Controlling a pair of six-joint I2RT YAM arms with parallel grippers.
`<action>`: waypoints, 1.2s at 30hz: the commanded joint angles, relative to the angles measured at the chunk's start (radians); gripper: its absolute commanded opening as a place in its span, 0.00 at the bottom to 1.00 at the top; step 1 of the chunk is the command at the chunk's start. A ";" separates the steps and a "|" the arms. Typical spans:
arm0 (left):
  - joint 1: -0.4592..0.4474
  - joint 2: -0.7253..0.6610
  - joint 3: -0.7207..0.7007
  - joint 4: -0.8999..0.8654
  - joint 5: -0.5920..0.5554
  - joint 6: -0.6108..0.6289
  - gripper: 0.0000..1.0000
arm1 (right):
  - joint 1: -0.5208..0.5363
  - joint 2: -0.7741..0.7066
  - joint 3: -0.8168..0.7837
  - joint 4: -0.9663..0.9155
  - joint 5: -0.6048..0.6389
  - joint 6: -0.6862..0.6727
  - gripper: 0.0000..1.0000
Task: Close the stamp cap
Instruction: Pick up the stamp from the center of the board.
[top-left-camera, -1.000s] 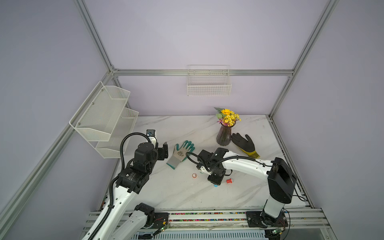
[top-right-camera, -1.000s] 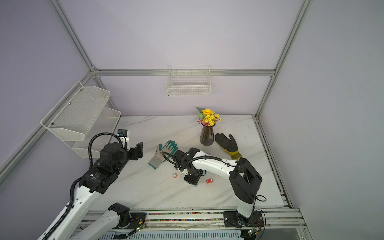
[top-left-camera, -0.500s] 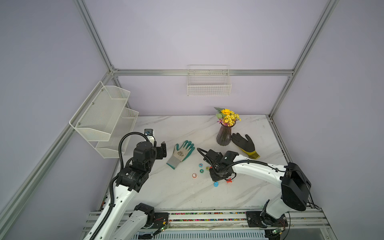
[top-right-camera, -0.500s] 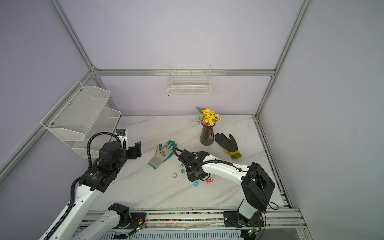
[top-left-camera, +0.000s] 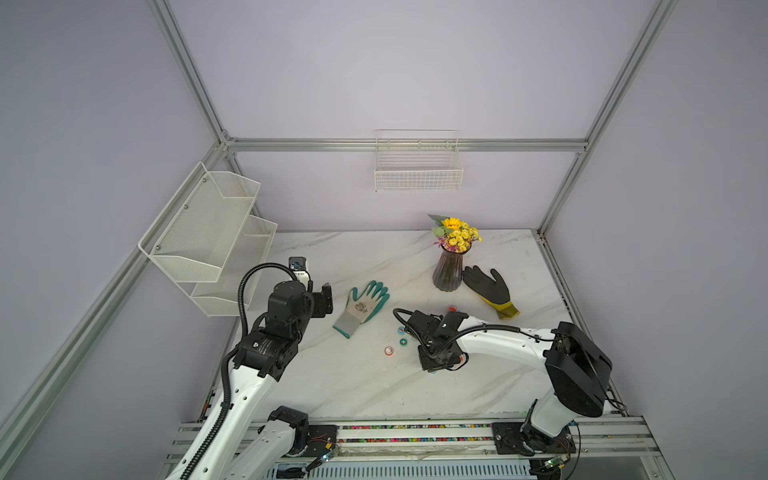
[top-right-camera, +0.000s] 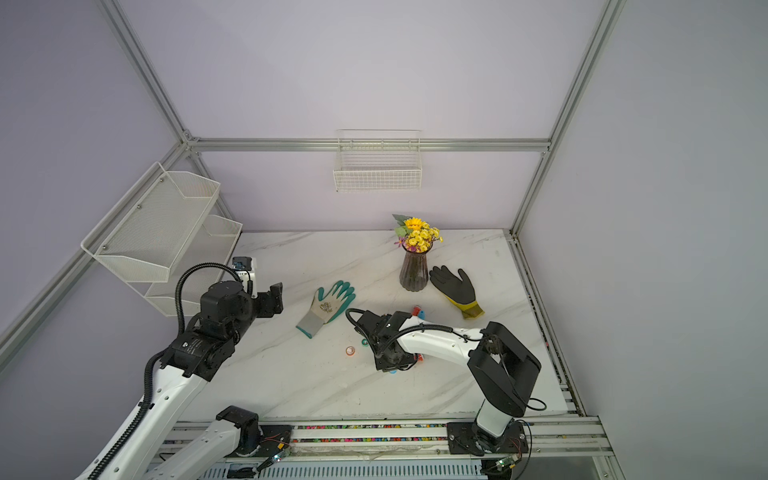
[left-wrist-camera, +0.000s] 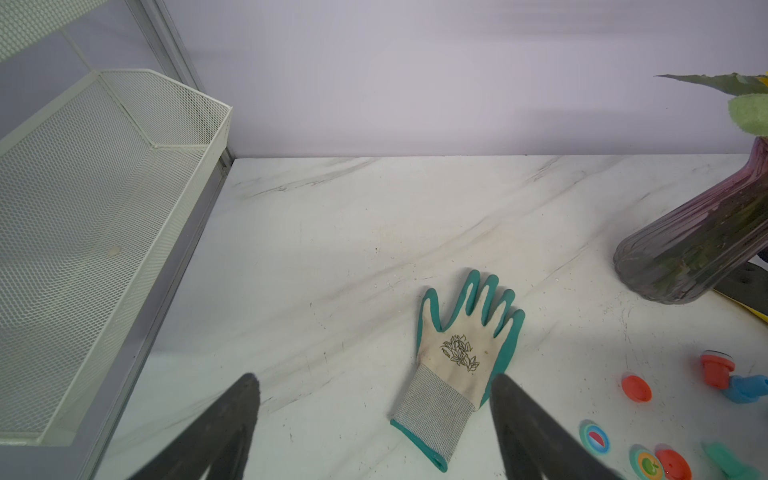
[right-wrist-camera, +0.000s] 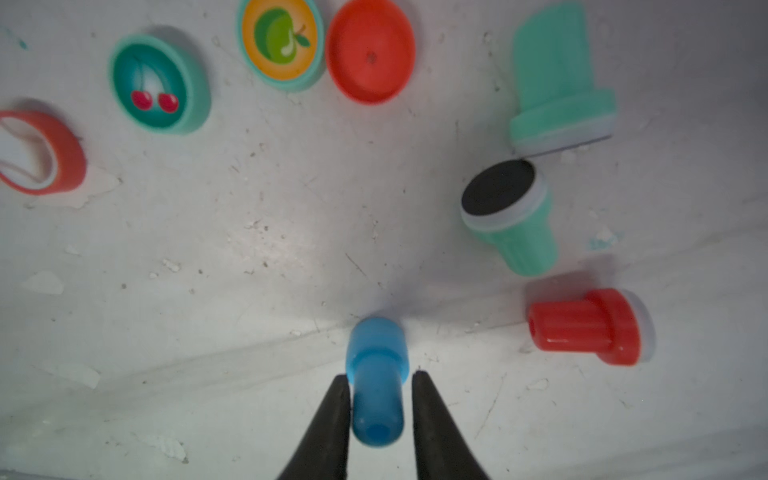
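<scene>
A blue stamp (right-wrist-camera: 376, 374) stands on the marble table with its handle up. My right gripper (right-wrist-camera: 380, 374) is closing around that handle, one finger on each side. In both top views the right gripper (top-left-camera: 434, 365) (top-right-camera: 390, 363) points down at the table's front middle, and only a blue sliver of the stamp (top-right-camera: 392, 371) shows beneath it. Loose caps lie beyond: a red cap (right-wrist-camera: 370, 50), an apple cap (right-wrist-camera: 280, 41) and a cherry cap (right-wrist-camera: 160, 85). My left gripper (left-wrist-camera: 374, 380) (top-left-camera: 326, 299) hangs open and empty above the table at the left.
Two green stamps (right-wrist-camera: 509, 216) (right-wrist-camera: 557, 83) and a red stamp (right-wrist-camera: 590, 326) lie beside the blue one. A teal-and-white glove (top-left-camera: 361, 305), a vase of flowers (top-left-camera: 449, 270) and a black glove (top-left-camera: 490, 289) lie farther back. Mesh shelves (top-left-camera: 208, 232) hang at the left wall.
My right gripper has come down and toward the front over the blue stamp, and its jaws have narrowed around the handle. The left arm has barely shifted.
</scene>
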 joint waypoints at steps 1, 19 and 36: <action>0.011 -0.003 0.008 0.023 -0.003 -0.011 0.86 | 0.010 0.016 -0.009 0.035 -0.006 0.025 0.22; 0.023 -0.004 0.007 0.023 -0.001 -0.013 0.86 | 0.016 0.014 -0.037 0.075 -0.011 0.043 0.00; 0.035 0.005 0.007 0.021 -0.004 -0.012 0.86 | -0.519 -0.077 0.249 -0.105 0.011 -0.352 0.00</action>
